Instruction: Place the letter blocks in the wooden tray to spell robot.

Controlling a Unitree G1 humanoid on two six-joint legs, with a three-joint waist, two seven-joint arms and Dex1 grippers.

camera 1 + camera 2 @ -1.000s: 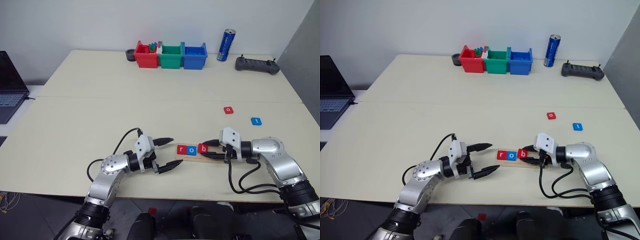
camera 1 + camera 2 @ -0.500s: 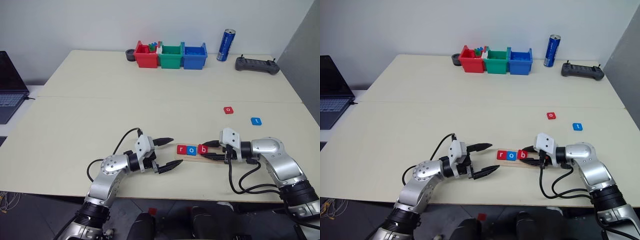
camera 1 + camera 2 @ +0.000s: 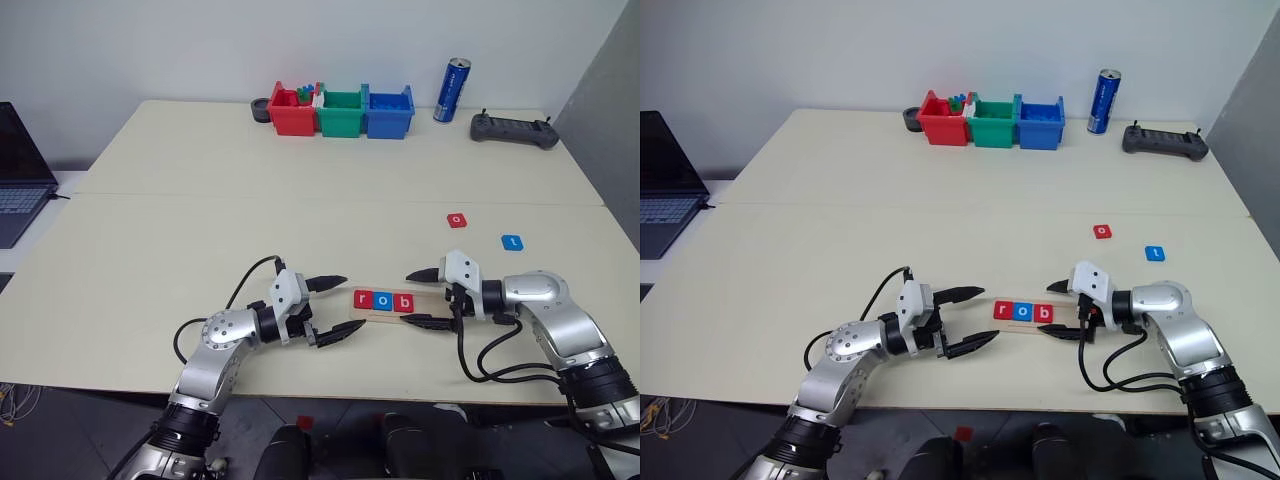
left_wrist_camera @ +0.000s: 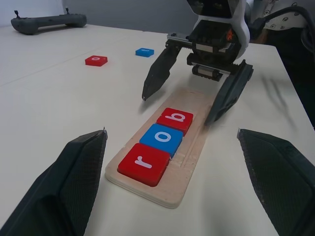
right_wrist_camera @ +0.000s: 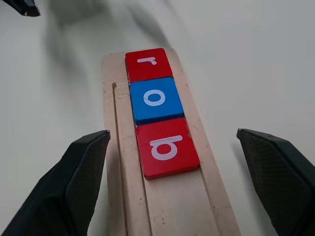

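Lying near the front edge of the table point(image 3: 200, 160), the wooden tray point(image 4: 189, 162) holds three letter blocks in a touching row: a red "r" point(image 3: 363, 298), a blue "o" point(image 3: 383, 300) and a red "b" point(image 3: 403, 301). The rest of the tray beyond the "b" is bare wood. Two more blocks sit loose on the table, well apart from the tray on the robot's right: a red "o" tile point(image 3: 457, 220) and a blue "t" tile point(image 3: 512, 242).

The right gripper point(image 3: 424, 297) stands at the tray's bare end, fingers spread wide to either side of the strip, holding nothing; the "b" lies just ahead of it, untouched. The left gripper point(image 3: 338, 306) is just beside the tray's "r" end, its fingers likewise spread wide and empty.

Along the far edge stand a red bin point(image 3: 293, 112), a green bin point(image 3: 342, 113) and a blue bin point(image 3: 389, 113), then a blue can point(image 3: 452, 90) and a dark handheld controller point(image 3: 514, 130). A laptop point(image 3: 18, 180) sits at the left.
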